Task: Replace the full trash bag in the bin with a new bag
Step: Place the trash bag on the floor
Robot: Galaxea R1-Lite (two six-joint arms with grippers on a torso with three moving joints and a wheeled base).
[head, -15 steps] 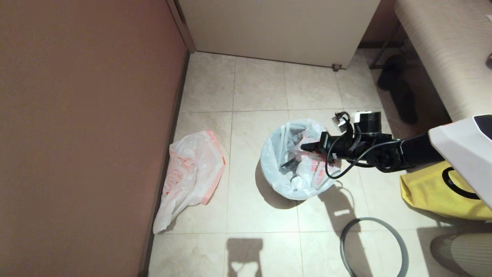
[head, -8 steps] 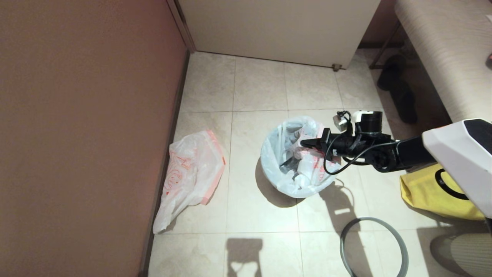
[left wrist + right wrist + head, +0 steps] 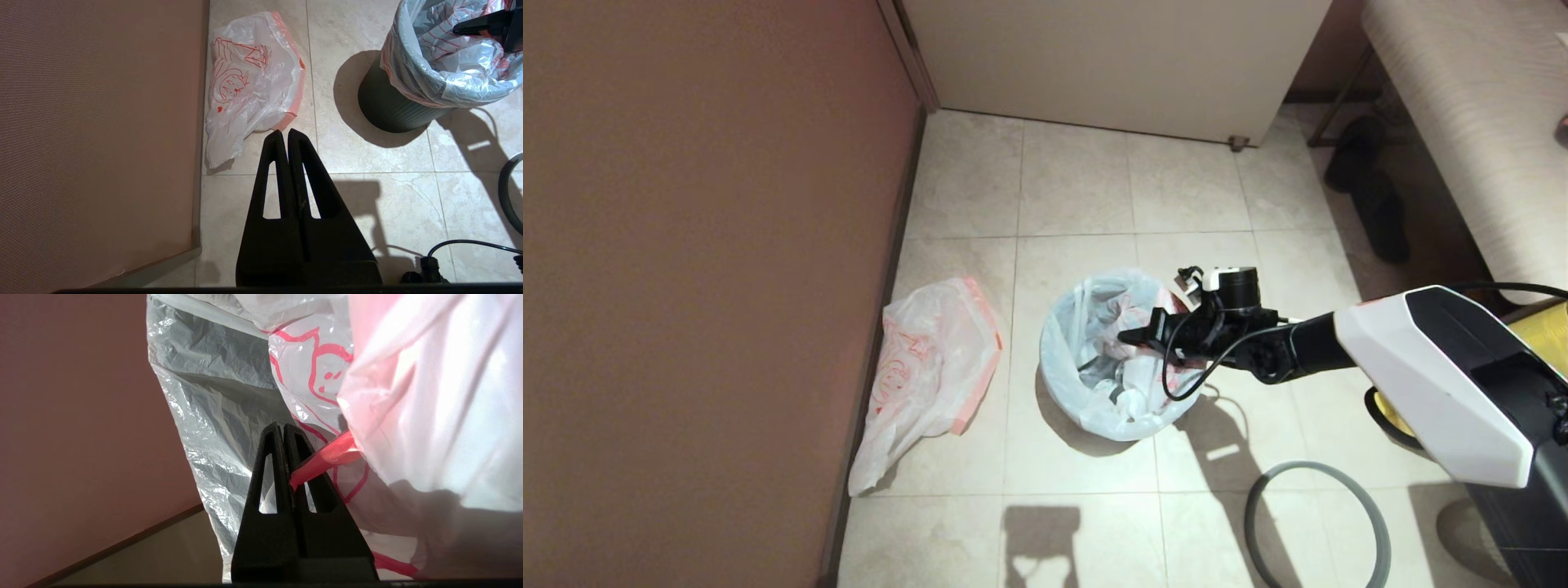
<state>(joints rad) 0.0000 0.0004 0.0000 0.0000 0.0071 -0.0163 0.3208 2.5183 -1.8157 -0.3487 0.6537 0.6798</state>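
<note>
At frame centre, an orange loop handle (image 3: 327, 457) of the full trash bag (image 3: 1107, 359) is pinched between the right gripper (image 3: 1131, 336) fingers; the left gripper (image 3: 282, 136) fingers are pressed together, empty.

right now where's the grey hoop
In the head view the grey hoop lies flat on the floor tiles at the lower right, apart from the bin, under the right arm.
</note>
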